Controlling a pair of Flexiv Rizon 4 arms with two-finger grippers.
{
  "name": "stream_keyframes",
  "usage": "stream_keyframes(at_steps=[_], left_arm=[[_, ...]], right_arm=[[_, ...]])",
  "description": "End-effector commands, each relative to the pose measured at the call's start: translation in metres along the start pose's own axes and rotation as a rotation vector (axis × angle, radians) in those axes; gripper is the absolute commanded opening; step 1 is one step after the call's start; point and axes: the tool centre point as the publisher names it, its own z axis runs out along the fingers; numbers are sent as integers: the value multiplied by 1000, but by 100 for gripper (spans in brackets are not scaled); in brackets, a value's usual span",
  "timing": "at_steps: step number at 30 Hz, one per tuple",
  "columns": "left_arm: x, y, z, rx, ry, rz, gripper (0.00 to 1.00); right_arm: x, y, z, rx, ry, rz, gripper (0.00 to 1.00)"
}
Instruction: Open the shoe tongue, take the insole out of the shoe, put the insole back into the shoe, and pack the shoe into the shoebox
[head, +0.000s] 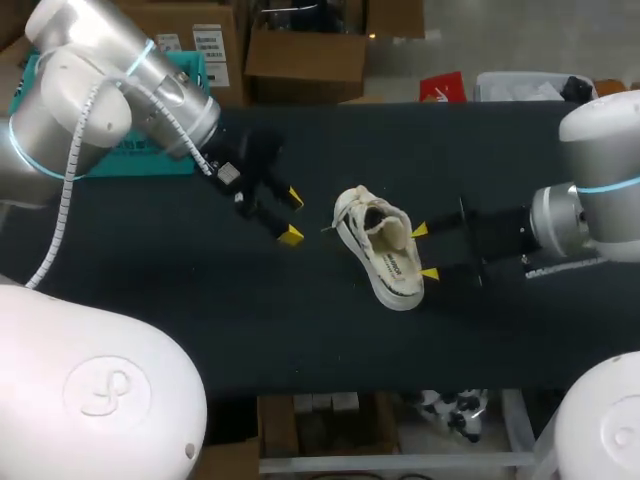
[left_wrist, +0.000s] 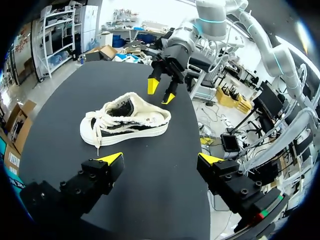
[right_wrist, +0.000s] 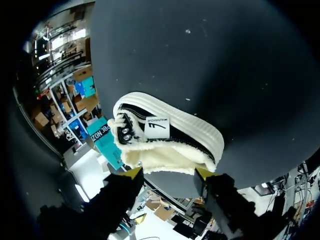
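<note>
Head view: the near edge of the dark table (head: 200, 330) runs just ahead of the robot's base, and a broad bare strip lies between that edge and the shoe (head: 385, 250). The shoe, white and black with a fleecy lining, stands upright on its sole near the table's middle. Its heel points toward the near edge and its laced toe toward the far left. It sits well in from all 4 edges.

On the shoe's right flank, the right end effector (head: 425, 251) is released. Its 2 yellow tips are spread just beside the collar, without clamping it. In the right wrist view the shoe (right_wrist: 170, 135) fills the space directly ahead of the end effector (right_wrist: 168, 174), with the fleece collar nearest the tips.

Left of the shoe and a little farther back, the left end effector (head: 292, 217) is also released and grasps nothing. An open gap of bare table separates it from the toe and a loose lace end. The left wrist view shows that gap ahead of its spread end effector (left_wrist: 161, 160). Beyond the gap is the shoe (left_wrist: 125, 122), and past the shoe is the right end effector (left_wrist: 160, 92).

Behind the shoe, bare table stretches to the far edge.
</note>
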Motion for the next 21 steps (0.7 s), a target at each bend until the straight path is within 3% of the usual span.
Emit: stream_keyframes(at_steps=[1, 6, 8, 10, 19, 21], left_arm=[[10, -5, 25, -30, -86, -100, 100], [19, -11, 35, -76, -189, -321, 100], [17, -13, 34, -108, -332, -410, 100], [17, -13, 34, -108, -332, -410, 100], [17, -13, 34, -108, -332, -410, 100], [13, -16, 46, -100, -320, -496, 100]], right_arm=[[5, 12, -14, 119, -50, -30, 100], [10, 15, -33, 203, -124, -122, 100], [11, 16, -42, 284, -158, -180, 100], [12, 18, -52, 374, -171, -231, 100], [12, 18, -52, 374, -171, -231, 100], [12, 18, -52, 374, -171, -231, 100]])
